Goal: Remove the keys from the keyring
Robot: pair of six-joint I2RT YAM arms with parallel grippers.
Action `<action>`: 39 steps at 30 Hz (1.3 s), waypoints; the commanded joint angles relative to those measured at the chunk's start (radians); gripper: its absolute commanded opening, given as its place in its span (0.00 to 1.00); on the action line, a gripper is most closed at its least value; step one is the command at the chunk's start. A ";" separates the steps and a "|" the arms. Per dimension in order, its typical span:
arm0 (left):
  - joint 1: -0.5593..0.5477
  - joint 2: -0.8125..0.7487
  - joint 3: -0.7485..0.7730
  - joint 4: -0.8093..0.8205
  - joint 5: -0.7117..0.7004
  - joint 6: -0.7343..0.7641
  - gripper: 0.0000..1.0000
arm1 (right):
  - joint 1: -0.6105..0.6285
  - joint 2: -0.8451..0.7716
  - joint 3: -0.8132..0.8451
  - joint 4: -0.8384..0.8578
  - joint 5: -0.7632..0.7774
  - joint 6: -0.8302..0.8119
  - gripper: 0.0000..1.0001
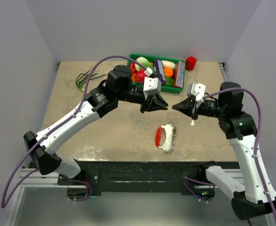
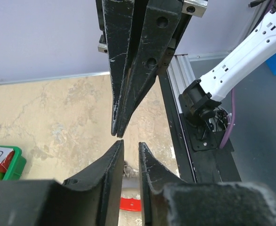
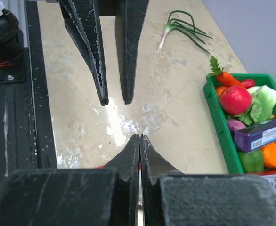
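From above, a beige, marble-patterned counter (image 1: 105, 132) is sitting between plain pale walls. A green plastic bin (image 1: 133, 56) of glossy toy produce is standing at the back. The small silvery metal keys (image 1: 169, 139) are lying near the front edge, touching a large keyring with a red curved handle. The keyring joining them is easy to make out. The black left end effector (image 1: 165, 106) and right end effector (image 1: 174, 107) are hovering tip to tip above the counter.

The left wrist view is showing its scuffed, wedge-shaped fingers (image 2: 112, 165) standing narrowly apart, with the keyring (image 2: 128, 203) below them.

The right wrist view is showing its own fingers (image 3: 128, 155) pressed together; I cannot tell whether they are holding anything. Only this view is showing the spring onion (image 3: 180, 28) and the bin's purple carton (image 3: 260, 134) closely.
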 commanded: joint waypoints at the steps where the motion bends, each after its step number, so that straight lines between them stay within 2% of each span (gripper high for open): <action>1: -0.005 -0.033 0.025 0.006 -0.010 0.033 0.17 | 0.001 -0.003 0.055 -0.045 0.052 -0.045 0.00; 3: -0.003 -0.036 0.002 0.006 -0.027 0.048 0.17 | 0.001 -0.013 0.036 -0.061 0.076 -0.090 0.00; 4: -0.003 -0.038 -0.014 -0.006 -0.053 0.094 0.13 | 0.000 -0.016 0.028 -0.070 0.093 -0.096 0.00; 6: 0.001 -0.036 -0.085 -0.013 -0.098 0.186 0.13 | 0.000 -0.010 -0.003 -0.088 0.182 -0.149 0.00; 9: 0.007 -0.030 -0.194 0.010 -0.148 0.263 0.33 | -0.008 0.003 -0.087 -0.140 0.314 -0.228 0.00; 10: 0.007 -0.027 -0.213 0.024 -0.158 0.275 0.42 | -0.019 -0.002 -0.116 -0.136 0.328 -0.238 0.05; 11: 0.007 -0.015 -0.230 0.033 -0.159 0.288 0.46 | -0.025 -0.008 -0.176 -0.128 0.343 -0.257 0.19; 14: 0.003 0.040 -0.253 0.044 -0.161 0.337 0.55 | -0.043 -0.036 -0.274 -0.099 0.418 -0.287 0.36; 16: 0.000 0.076 -0.249 0.073 -0.165 0.328 0.58 | -0.074 -0.048 -0.314 -0.085 0.451 -0.309 0.41; 20: -0.008 0.172 -0.230 0.121 -0.195 0.282 0.59 | -0.109 -0.053 -0.441 -0.084 0.468 -0.468 0.46; 25: 0.021 0.197 -0.261 0.170 -0.135 0.224 0.59 | -0.109 -0.022 -0.590 -0.059 0.491 -0.701 0.53; 28: 0.056 0.180 -0.291 0.181 -0.107 0.211 0.59 | -0.109 0.013 -0.626 -0.032 0.483 -0.777 0.58; 33: 0.113 0.119 -0.337 0.182 -0.101 0.210 0.60 | -0.094 0.084 -0.673 0.103 0.507 -0.809 0.61; 39: 0.150 0.070 -0.357 0.158 -0.103 0.211 0.60 | -0.033 0.179 -0.701 0.215 0.550 -0.798 0.60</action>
